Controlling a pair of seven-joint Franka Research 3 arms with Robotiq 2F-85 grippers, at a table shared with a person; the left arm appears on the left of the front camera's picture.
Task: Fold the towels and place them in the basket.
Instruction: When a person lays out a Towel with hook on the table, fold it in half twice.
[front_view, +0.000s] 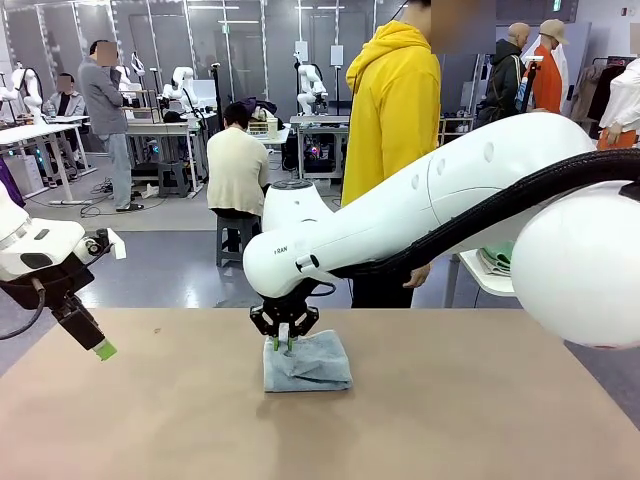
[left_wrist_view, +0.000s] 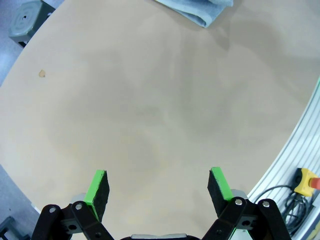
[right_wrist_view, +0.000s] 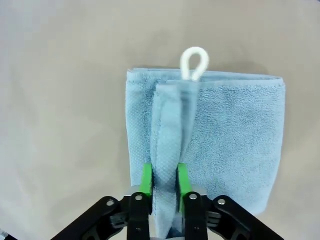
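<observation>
A pale blue-grey towel (front_view: 310, 362) lies folded into a small rectangle at the middle of the brown table (front_view: 450, 420). My right gripper (front_view: 284, 345) points straight down onto its left edge. In the right wrist view the green pads (right_wrist_view: 146, 180) pinch a raised fold of the towel (right_wrist_view: 230, 140), whose white hanging loop (right_wrist_view: 194, 62) lies at its far edge. My left gripper (front_view: 100, 350) hovers open over the table's left edge with nothing in it (left_wrist_view: 157, 187). A corner of the towel (left_wrist_view: 200, 10) shows far ahead of it. The basket is out of view.
A person in a yellow hoodie (front_view: 395, 110) stands at the far side of the table. Pale green folded cloth (front_view: 495, 258) rests on a white side table at the right. A yellow stop button (left_wrist_view: 306, 181) and cables sit past the table edge by the left arm.
</observation>
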